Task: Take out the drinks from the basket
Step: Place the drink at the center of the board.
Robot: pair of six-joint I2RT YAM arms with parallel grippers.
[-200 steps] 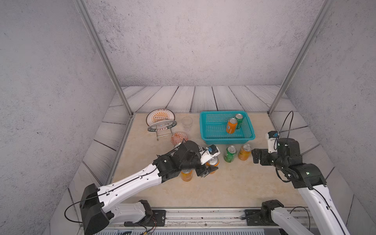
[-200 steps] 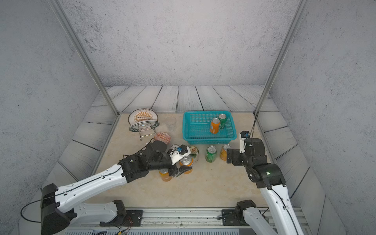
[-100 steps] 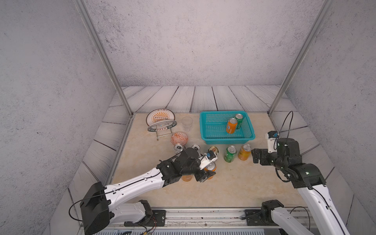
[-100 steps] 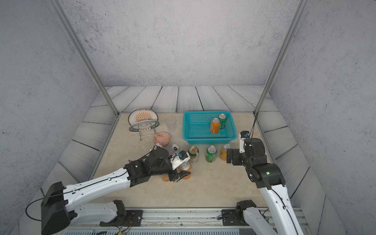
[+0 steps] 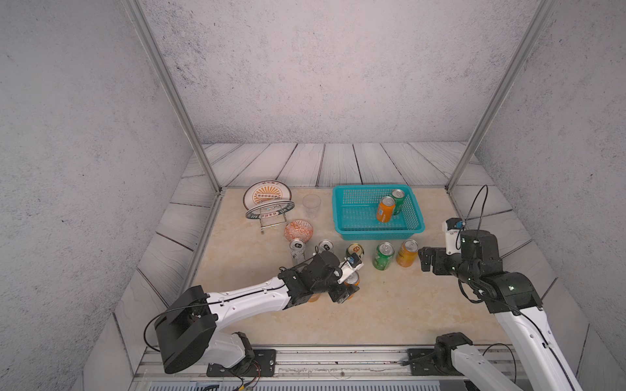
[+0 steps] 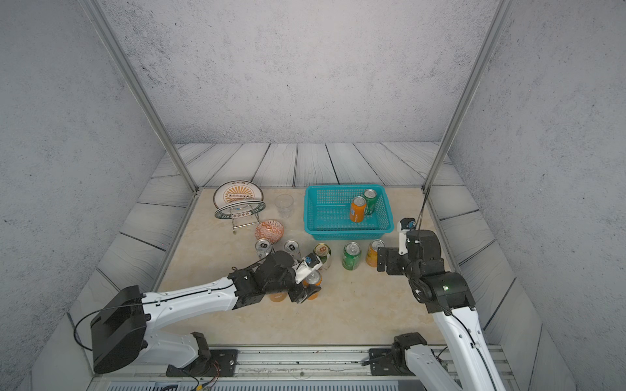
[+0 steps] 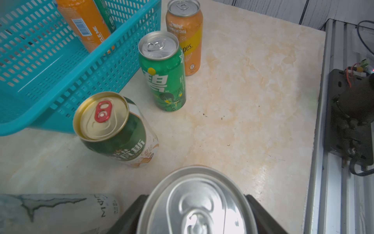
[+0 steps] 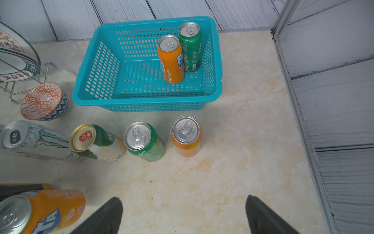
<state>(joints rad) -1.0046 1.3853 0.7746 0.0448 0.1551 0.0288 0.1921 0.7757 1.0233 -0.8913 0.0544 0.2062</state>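
Clamped between the left fingers (image 7: 261, 214) – an orange can (image 7: 194, 204), low over the bench (image 7: 253, 101); set-down, by the look. Next: let go, back away without nudging neighbours. Right fingers (image 8: 105, 216) spread wide, empty. Left in the basket (image 8: 145, 101): a second orange can (image 8: 171, 60), a green can (image 8: 190, 46). Base hidden – touchdown unclear.

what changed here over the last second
The left gripper, shut on an orange can, came down toward the table top, uncovering the two white cans. It kept its grip. The right gripper stayed open and still; the basket and the two cans inside did not move.
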